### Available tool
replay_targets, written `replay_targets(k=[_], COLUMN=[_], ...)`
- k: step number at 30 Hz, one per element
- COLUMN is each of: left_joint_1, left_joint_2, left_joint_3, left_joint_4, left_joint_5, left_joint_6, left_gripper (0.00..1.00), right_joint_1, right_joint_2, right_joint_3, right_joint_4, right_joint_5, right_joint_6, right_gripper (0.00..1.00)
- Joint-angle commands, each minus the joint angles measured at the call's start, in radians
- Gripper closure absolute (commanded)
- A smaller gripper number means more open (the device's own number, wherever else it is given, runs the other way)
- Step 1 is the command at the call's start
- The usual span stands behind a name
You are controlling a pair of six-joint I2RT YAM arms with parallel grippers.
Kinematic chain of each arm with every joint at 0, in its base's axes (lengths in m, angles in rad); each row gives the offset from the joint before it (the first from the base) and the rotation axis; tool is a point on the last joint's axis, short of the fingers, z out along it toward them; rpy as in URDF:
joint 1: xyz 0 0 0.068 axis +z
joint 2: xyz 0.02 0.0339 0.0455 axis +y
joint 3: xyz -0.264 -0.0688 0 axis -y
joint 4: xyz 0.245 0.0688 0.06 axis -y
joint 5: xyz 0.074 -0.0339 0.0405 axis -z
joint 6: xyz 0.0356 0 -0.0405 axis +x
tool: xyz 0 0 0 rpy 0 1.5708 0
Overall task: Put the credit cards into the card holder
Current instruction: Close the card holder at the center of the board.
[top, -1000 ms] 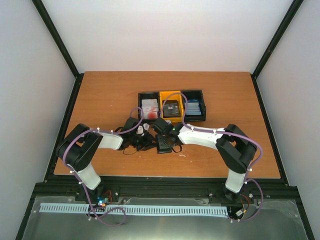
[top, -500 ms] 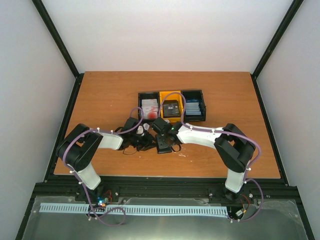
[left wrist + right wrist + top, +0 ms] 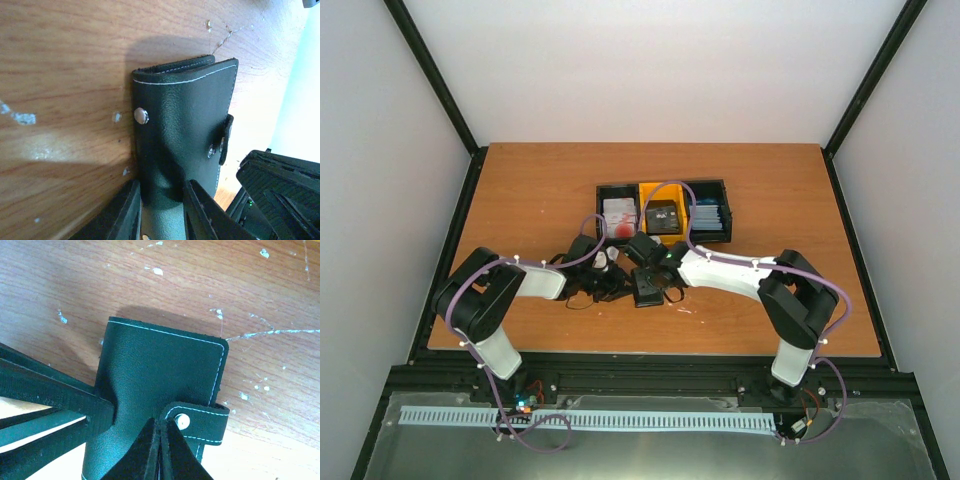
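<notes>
Card holder lies folded shut and flat on the wood surface, near the front edge, btw the 2 arms. It is black w/ pale stitching round the edge. It is not in any bin, and it is well apart from them.

L fingers come in from the L side & are clamped on one end of the card holder. In the L wrist view one finger sits on each side of it, both touching. A small silver snap shows on the holder's cover. The clasp tab sits on its far edge.

R fingers are pressed tight together, no gap. Their tips sit on top of the holder, right at the edge of the clasp tab, just beside the tab's silver stud. Can't tell if they pinch the tab or only touch it.

At the back, 3 bins stand side by side in a row. The L black bin has white cards w/ a red blotch. The yellow bin in the mid has dark cards. The R black bin has blue cards. All the credit cards seen are in these bins.
</notes>
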Motion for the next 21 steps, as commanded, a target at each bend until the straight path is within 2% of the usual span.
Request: replay_targets(k=[1,5,7,10,16,21], left_joint_1=[0.004,0.005,0.004,0.004,0.004,0.004], left_joint_2=[0.020,0.019,0.018,0.018,0.021,0.021], left_joint_3=[-0.021,-0.022,-0.023,-0.022,-0.018,-0.013], left_joint_4=[-0.073,-0.073,-0.073,-0.072,-0.072,-0.076], left_joint_5=[-0.032,-0.032,-0.032,-0.032,-0.031,-0.031], left_joint_6=[0.000,-0.001,-0.001,-0.002,-0.001,0.004], left_gripper=[0.74,0.74,0.74,0.74,0.74,0.74], right_joint_1=[0.000,0.000,-0.004,-0.010,-0.018,-0.014], right_joint_2=[-0.011,-0.006,-0.009,-0.003,0.028,0.066], right_joint_3=[0.014,0.019,0.018,0.014,0.015,0.048], right_joint_4=[-0.003,-0.026,-0.044,-0.031,0.025,-0.007], right_joint_5=[-0.012,0.039,0.096,0.093,0.039,0.051], right_joint_6=[0.003,0.031,0.056,0.064,0.093,0.071], right_gripper=[0.97,0.95,0.78,0.66,0.60,0.60])
